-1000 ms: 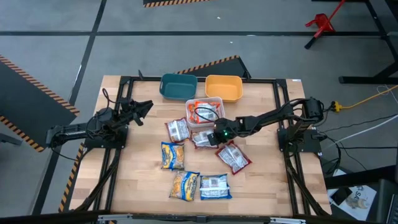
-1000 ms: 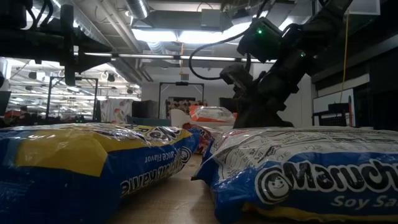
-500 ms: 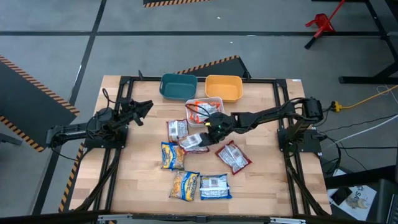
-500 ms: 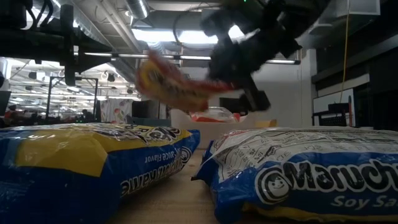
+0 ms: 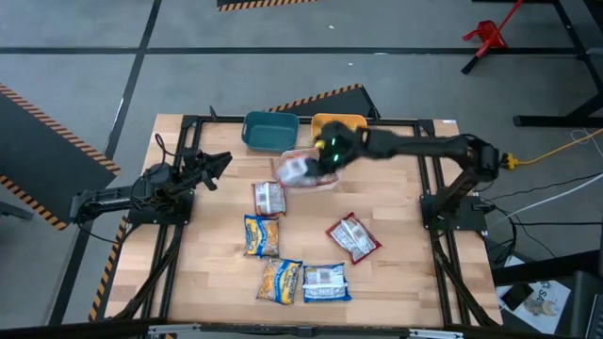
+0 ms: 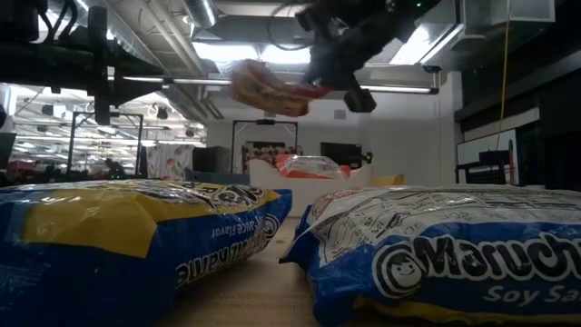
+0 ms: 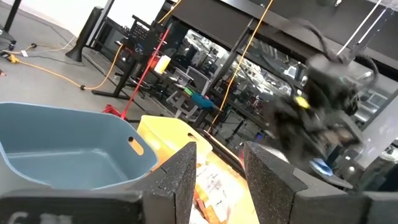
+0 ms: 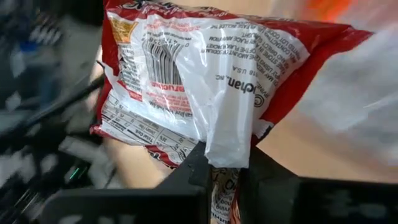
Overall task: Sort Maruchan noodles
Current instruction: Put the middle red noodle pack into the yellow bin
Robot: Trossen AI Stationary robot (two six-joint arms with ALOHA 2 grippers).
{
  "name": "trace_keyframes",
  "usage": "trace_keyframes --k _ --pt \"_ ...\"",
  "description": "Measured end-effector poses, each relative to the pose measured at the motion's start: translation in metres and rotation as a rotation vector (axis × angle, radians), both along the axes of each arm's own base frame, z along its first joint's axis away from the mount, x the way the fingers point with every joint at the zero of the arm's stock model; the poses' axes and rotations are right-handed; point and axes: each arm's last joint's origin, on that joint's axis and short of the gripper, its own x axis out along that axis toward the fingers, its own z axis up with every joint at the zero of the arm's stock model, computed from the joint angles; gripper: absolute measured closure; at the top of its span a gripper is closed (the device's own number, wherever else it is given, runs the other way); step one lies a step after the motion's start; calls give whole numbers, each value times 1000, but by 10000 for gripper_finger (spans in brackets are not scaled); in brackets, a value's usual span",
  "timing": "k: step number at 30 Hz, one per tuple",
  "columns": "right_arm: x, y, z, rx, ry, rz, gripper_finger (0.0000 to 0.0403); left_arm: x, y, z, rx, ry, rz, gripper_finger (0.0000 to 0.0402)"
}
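Observation:
My right gripper (image 5: 322, 160) is shut on a maroon-white Maruchan packet (image 5: 296, 169), held in the air over the white bin (image 5: 325, 185) at the far middle of the table. The low view shows the packet (image 6: 268, 88) high above the bin (image 6: 272, 174). In the right wrist view its printed back (image 8: 186, 74) faces the camera. Two more maroon-white packets (image 5: 268, 197) (image 5: 353, 237) and three blue-yellow ones (image 5: 262, 235) (image 5: 280, 280) (image 5: 326, 282) lie flat on the table. My left gripper (image 5: 222, 161) waits partly open at the left edge, holding nothing. My right gripper pinches a white fold of wrapper (image 8: 227, 144) at the packet's end nearest the wrist, between its two fingers. The fingers come slanting down from the table's right side. The packet juts out beyond them toward the left, nearly level and lifted clear of everything.
A teal bin (image 5: 270, 130) and an orange bin (image 5: 350, 122) stand along the far edge; my right arm crosses over the orange one. The white bin holds orange-red packets (image 6: 313, 166). Bare wood lies between the packets in the table's middle.
My right gripper has picked the maroon-white packet off the table's middle and carried it up and toward the far edge, over the white bin. The packet, flat on the wood a second ago, now hangs clear in the air. The gripper has stayed shut on it.

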Motion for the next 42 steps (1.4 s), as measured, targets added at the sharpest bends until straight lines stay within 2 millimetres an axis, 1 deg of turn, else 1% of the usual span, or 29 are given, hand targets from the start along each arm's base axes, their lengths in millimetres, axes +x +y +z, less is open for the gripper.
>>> trace_keyframes --k 4,6,9,14,17,19,22,29,42 --pt "-25 -41 20 -106 47 -101 378 0 0 0 0 0 0 274" --pt "-39 -60 23 -149 79 -154 378 0 0 0 0 0 0 274" --pt "-57 -84 18 -175 163 -217 378 0 0 0 0 0 1 274" --pt "-79 -112 9 -265 284 -280 378 0 0 0 0 0 4 274" --pt "-87 -129 8 -294 283 -321 378 0 1 0 -4 0 25 274" --pt "-94 -136 6 -296 307 -322 378 -1 1 0 -6 -1 40 274" --pt "-94 -143 -1 -300 324 -307 378 -1 2 0 -10 -1 64 274" --pt "-81 -152 -25 -278 339 -263 378 -1 2 -2 -16 16 81 274" --pt "-73 -164 -61 -254 426 -232 377 -1 2 -2 -16 17 79 274"
